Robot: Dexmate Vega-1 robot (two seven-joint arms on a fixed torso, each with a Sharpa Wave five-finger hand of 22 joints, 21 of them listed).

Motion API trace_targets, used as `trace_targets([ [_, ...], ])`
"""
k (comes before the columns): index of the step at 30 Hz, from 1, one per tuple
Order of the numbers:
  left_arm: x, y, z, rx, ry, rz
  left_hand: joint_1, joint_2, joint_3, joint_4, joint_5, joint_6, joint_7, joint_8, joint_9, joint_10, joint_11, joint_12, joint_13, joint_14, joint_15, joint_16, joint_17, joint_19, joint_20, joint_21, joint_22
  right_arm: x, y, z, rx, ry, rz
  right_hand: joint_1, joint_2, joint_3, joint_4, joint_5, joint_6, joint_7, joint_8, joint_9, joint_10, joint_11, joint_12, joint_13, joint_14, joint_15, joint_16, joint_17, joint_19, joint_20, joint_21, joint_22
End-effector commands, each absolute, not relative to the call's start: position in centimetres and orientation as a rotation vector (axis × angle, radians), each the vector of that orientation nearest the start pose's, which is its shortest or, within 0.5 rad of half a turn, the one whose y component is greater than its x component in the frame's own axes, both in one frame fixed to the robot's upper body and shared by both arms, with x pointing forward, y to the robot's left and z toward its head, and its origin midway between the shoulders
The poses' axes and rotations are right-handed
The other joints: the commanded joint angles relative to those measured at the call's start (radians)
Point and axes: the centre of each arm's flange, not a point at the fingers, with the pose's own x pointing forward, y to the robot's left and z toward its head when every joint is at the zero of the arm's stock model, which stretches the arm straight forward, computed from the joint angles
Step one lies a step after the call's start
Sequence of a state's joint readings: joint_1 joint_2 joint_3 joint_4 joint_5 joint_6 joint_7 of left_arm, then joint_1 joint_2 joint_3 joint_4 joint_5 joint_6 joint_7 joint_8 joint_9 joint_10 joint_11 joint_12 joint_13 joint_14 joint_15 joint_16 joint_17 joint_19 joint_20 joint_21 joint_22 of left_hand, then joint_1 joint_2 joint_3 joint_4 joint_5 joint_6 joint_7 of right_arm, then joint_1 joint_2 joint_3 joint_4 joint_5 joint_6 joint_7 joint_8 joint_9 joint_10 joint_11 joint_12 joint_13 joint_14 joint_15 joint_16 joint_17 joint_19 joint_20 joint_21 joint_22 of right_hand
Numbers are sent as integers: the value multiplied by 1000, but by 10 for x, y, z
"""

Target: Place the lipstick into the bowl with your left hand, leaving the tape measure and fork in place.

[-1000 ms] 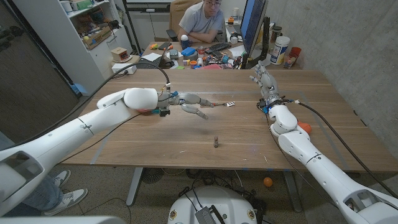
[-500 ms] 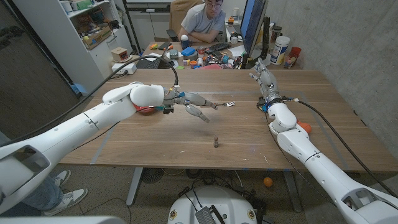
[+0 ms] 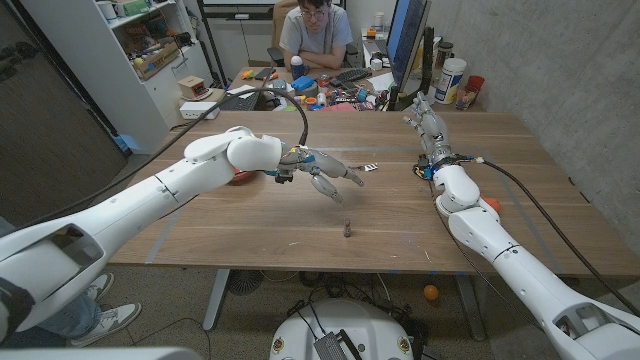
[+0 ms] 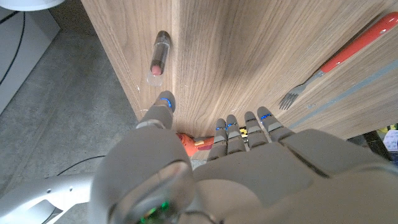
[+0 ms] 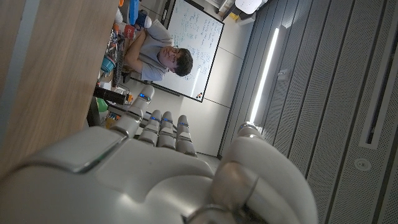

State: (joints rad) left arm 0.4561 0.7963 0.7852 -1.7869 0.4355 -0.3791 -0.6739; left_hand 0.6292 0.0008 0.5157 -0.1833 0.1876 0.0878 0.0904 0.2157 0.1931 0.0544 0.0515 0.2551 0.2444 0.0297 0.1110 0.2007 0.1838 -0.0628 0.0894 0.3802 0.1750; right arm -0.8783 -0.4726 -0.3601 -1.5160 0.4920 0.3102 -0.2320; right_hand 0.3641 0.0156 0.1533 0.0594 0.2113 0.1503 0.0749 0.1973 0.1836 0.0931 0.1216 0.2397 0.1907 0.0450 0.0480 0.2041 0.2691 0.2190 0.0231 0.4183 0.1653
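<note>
Two arms reach over the table point(image 3: 250, 235) in the head view: the left hand point(image 3: 325, 176) hangs above the middle of the wood with fingers spread and nothing in them, while the right hand point(image 3: 425, 125) stands upright near the far right edge, fingers straight and apart, also holding nothing. The lipstick point(image 3: 347, 227) stands upright near the front edge, well clear of the left hand and nearer the robot. A fork point(image 3: 366, 167) lies just beyond the left fingers, and a red bowl point(image 3: 238, 177) shows partly behind the left forearm. A person point(image 3: 316, 35) sits behind the table. In the left wrist view, the lipstick point(image 4: 158, 57) lies beyond the spread fingertips point(image 4: 163, 102), untouched, with the fork point(image 4: 339, 61) off to one side. In the right wrist view, the right hand point(image 5: 155, 134) has its fingers extended side by side, gripping nothing.
</note>
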Motion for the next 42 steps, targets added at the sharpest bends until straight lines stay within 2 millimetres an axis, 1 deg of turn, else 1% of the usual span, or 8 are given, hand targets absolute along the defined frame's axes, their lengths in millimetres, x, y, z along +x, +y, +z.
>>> trace_targets([
  [1, 528, 77, 27, 1962, -833, -981, 17, -5, 3, 5, -5, 7, -12, 2, 1, 2, -16, 5, 5, 0, -9, 4, 2, 9, 5, -3, 2, 607, -264, 25, 23, -770, 52, 2, -14, -4, 2, 10, 3, -8, 1, 4, 7, 1, -4, 2, 5, 4, 8, 1, 9, -1, -2, 2],
  [11, 523, 63, 21, 2010, -836, -1013, 25, -7, 3, 6, -7, 5, -21, 1, 2, 3, -21, 5, 6, 3, -20, 4, 2, 12, 3, -7, 2, 604, -261, 27, 20, -758, 54, -1, -15, -7, 2, 13, 1, -8, 0, 4, 8, 1, -7, 2, 4, 4, 7, -1, 9, 0, -7, 2],
  [17, 518, 50, 17, 2037, -839, -1042, 32, -9, 3, 8, -8, 3, -28, -1, 2, 1, -42, 4, 7, 5, -27, 4, 2, 14, 1, -10, 2, 604, -258, 28, 18, -754, 65, -5, -14, -9, 4, 14, -1, -9, -1, 4, 9, 1, -8, 2, 4, 3, 7, -2, 9, 2, -11, 2],
  [23, 512, 42, 13, 2035, -834, -1073, 36, -10, 2, 9, -8, 6, -32, 0, 2, 1, -43, 5, 8, 11, -31, 6, 3, 18, 1, -12, 2, 601, -258, 27, 22, -747, 62, -9, -14, -11, 6, 15, -1, -11, -2, 4, 8, -1, -11, 2, 4, 4, 8, -3, 9, 2, -15, 2],
  [28, 502, 35, 7, 2074, -847, -1087, 41, -12, 1, 10, -9, 11, -24, 1, 2, 7, -30, 7, 9, 14, -30, 6, 3, 21, 0, -15, 3, 601, -260, 28, 26, -739, 59, -12, -11, -11, 7, 16, -2, -10, -2, 4, 8, 0, -12, 2, 2, 5, 7, -4, 10, 3, -19, 2],
  [35, 496, 47, 7, 2100, -832, -1057, 49, -12, 1, 10, -10, 14, -22, 2, 2, 11, -30, 9, 10, 26, -27, 9, 3, 24, 1, -19, 3, 600, -265, 33, 12, -729, 51, -14, -8, -11, 8, 17, -2, -8, -2, 4, 8, 4, -14, 2, 1, 8, 7, -5, 10, 5, -22, 2],
  [38, 495, 55, 6, 2105, -809, -1049, 57, -13, 1, 10, -11, 27, -17, 6, 3, 26, -18, 15, 12, 42, -22, 14, 3, 32, 7, -20, 3, 600, -267, 33, 15, -726, 46, -14, -6, -11, 8, 17, -1, -6, -2, 4, 11, 5, -14, 2, 1, 9, 7, -6, 10, 6, -24, 2],
  [42, 495, 64, 1, 2109, -782, -1042, 62, -13, 1, 11, -11, 29, -17, 7, 3, 28, -20, 16, 13, 54, -20, 18, 3, 37, 14, -22, 4, 602, -268, 32, 18, -719, 45, -13, -5, -11, 8, 18, 0, -5, -2, 4, 13, 6, -14, 2, 4, 12, 8, -7, 11, 7, -26, 3],
])
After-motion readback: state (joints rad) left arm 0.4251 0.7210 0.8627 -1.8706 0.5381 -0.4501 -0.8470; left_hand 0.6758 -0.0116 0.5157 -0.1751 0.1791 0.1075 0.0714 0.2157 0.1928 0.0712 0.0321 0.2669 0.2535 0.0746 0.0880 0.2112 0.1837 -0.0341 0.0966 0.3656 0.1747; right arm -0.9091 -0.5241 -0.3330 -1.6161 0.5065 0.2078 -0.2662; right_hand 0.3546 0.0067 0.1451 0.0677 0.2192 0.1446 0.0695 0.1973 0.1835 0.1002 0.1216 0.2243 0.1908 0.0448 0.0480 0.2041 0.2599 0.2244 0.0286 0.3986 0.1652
